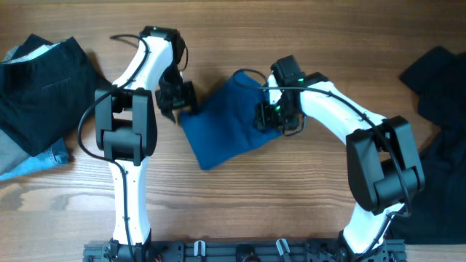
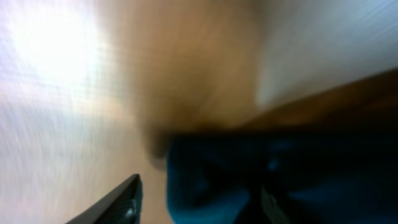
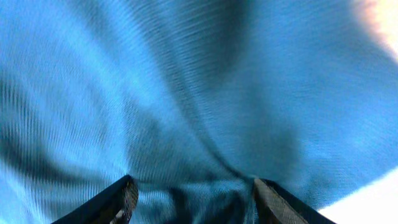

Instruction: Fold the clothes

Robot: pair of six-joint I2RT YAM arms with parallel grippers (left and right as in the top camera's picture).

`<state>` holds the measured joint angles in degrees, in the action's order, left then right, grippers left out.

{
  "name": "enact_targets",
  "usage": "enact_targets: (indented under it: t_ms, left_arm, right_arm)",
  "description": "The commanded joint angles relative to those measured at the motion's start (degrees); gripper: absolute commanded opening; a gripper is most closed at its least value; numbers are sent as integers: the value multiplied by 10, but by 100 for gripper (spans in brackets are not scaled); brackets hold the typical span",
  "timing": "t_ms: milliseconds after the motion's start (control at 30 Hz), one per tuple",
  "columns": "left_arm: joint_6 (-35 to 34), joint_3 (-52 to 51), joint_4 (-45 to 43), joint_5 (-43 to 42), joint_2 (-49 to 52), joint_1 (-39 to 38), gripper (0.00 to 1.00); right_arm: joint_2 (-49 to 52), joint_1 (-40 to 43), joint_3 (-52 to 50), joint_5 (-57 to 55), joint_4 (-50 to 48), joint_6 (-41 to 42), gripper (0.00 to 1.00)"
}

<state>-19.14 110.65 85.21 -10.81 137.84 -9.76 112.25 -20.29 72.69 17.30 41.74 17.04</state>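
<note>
Blue shirt [image 1: 226,124], one; black garments [image 1: 44,80], two

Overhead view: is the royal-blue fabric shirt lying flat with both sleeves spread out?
No, the royal-blue fabric shirt lies folded into a roughly rectangular shape on the wooden table, no sleeve spread out.

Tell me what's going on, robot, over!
Left gripper open at blue shirt edge. Right gripper open over shirt. Black clothes off to both sides, nothing blocking.
</note>
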Motion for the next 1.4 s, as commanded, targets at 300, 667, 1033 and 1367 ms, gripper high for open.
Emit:
enact_targets:
  t_ms: [300,667,1033,1367]
  left_arm:
    - [6,-44,87,-6,-38,-41,54]
    - [135,-26,-70,-193,-103,23,78]
    - [238,-27,-229,-332,-88,20,100]
    - [231,-27,-257,-342,-23,-27,100]
  right_arm:
    - [-12,83,111,-176,49,-59,72]
    - [-90,83,117,-158,170,-29,73]
    - [-89,83,63,-115,190,-34,74]
    - [-89,83,26,-113,173,-33,74]
